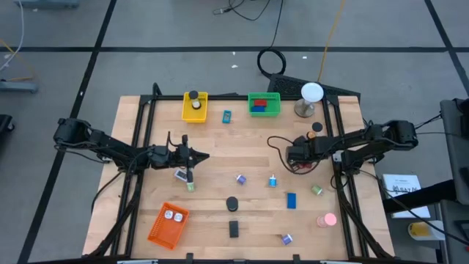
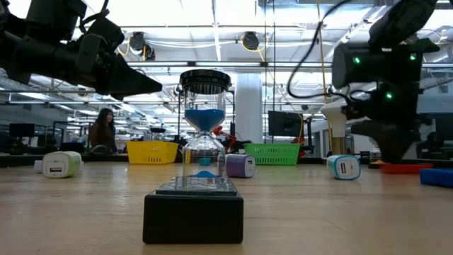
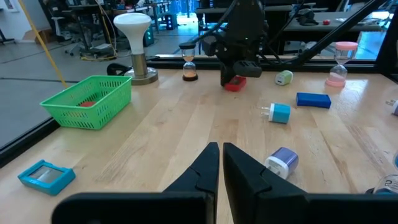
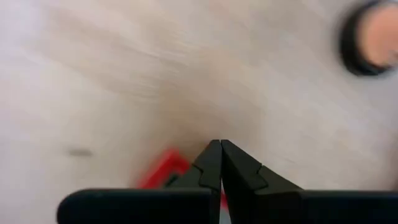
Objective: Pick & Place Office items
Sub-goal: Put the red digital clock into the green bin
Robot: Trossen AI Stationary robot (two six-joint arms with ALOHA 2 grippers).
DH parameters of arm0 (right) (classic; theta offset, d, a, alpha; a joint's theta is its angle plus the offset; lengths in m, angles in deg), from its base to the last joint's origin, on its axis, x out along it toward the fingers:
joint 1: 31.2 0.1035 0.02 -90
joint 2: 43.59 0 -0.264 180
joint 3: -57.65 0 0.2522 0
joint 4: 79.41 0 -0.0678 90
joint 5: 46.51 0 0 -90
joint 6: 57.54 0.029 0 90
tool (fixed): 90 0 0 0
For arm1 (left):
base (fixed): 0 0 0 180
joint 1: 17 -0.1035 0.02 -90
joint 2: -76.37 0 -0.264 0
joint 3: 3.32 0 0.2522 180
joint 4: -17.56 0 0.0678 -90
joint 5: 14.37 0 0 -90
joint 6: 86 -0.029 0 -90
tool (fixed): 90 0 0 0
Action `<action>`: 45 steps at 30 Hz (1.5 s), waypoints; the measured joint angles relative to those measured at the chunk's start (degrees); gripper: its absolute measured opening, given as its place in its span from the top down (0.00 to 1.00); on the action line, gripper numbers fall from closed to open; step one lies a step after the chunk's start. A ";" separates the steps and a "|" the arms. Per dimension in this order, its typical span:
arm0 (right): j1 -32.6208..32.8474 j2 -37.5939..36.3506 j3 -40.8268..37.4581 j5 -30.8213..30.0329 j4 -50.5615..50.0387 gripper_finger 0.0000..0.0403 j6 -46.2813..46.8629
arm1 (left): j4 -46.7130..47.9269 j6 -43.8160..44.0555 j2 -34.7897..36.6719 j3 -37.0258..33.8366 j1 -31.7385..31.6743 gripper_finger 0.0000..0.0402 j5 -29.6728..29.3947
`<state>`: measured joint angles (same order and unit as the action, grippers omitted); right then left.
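Observation:
My left gripper [image 1: 199, 156] is shut and empty, held above the table left of centre; its fingers show closed in the left wrist view [image 3: 219, 155]. My right gripper [image 1: 292, 155] is shut, pointing down at a flat red piece [image 3: 234, 84] that lies on the table right of centre. The red piece shows just behind the fingertips in the right wrist view [image 4: 163, 169]. Loose on the table lie a purple plug [image 1: 240, 178], a cyan plug [image 1: 272, 181], a blue block [image 1: 292, 199], a black block [image 1: 234, 228] and a pink hourglass [image 1: 327, 219]. My right gripper stands with shut fingers right over the red piece [image 4: 163, 169], coming from above. Whether the fingertips touch it, I cannot tell, because the fingers hide the spot. The red piece lies flat on the table.
A yellow basket [image 1: 194, 106] and a green basket [image 1: 264, 104] stand at the far edge, and an orange basket [image 1: 168, 224] at the near left. A white ball on a grey stand [image 1: 311, 93] is at the far right, with a small orange hourglass [image 1: 316, 127] near it. A black-topped hourglass [image 1: 232, 203] stands near centre.

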<state>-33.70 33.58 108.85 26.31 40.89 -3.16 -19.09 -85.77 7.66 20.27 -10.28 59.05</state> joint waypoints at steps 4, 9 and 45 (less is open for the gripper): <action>2.07 0.02 2.46 -0.42 1.87 0.99 -3.61 | 0.00 0.00 -0.01 0.00 0.01 0.94 0.00; 4.73 -0.02 5.73 -0.47 1.14 0.92 -7.48 | -0.01 0.00 -0.01 0.01 0.01 0.94 0.00; 6.57 0.00 3.21 5.33 -4.59 0.44 -39.29 | -0.02 0.00 -0.01 0.01 0.02 0.94 0.00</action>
<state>-27.12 33.58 112.06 31.64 36.30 -42.45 -19.11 -85.77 7.65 20.28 -10.25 59.05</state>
